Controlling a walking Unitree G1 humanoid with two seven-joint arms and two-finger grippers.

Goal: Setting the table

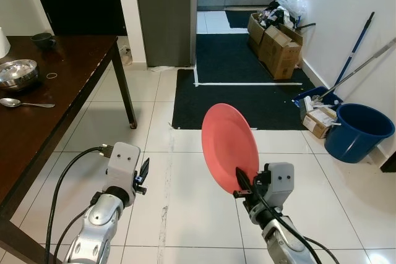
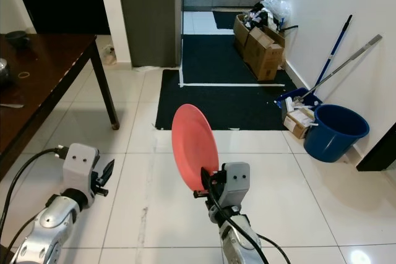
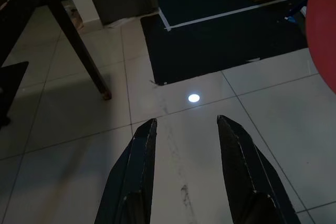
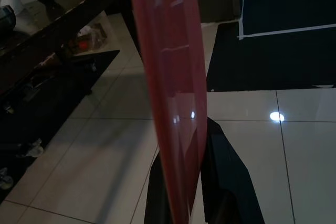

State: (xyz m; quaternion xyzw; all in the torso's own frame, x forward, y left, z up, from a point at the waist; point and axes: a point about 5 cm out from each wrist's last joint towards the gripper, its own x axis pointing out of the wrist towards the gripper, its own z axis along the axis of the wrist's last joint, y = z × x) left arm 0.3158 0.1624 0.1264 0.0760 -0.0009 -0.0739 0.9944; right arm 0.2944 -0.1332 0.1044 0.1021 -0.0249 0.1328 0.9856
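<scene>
The right hand [image 1: 242, 188] grips the red plate [image 1: 228, 146] by its lower rim, on edge above the floor, well right of the tabletop [image 1: 59, 85], for carrying; the left hand [image 1: 143, 176] hangs open, empty.

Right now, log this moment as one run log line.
right gripper: shut on red plate, held on edge over floor | left gripper: open, holding nothing | wooden table: at robot's left, plate not yet placed
</scene>
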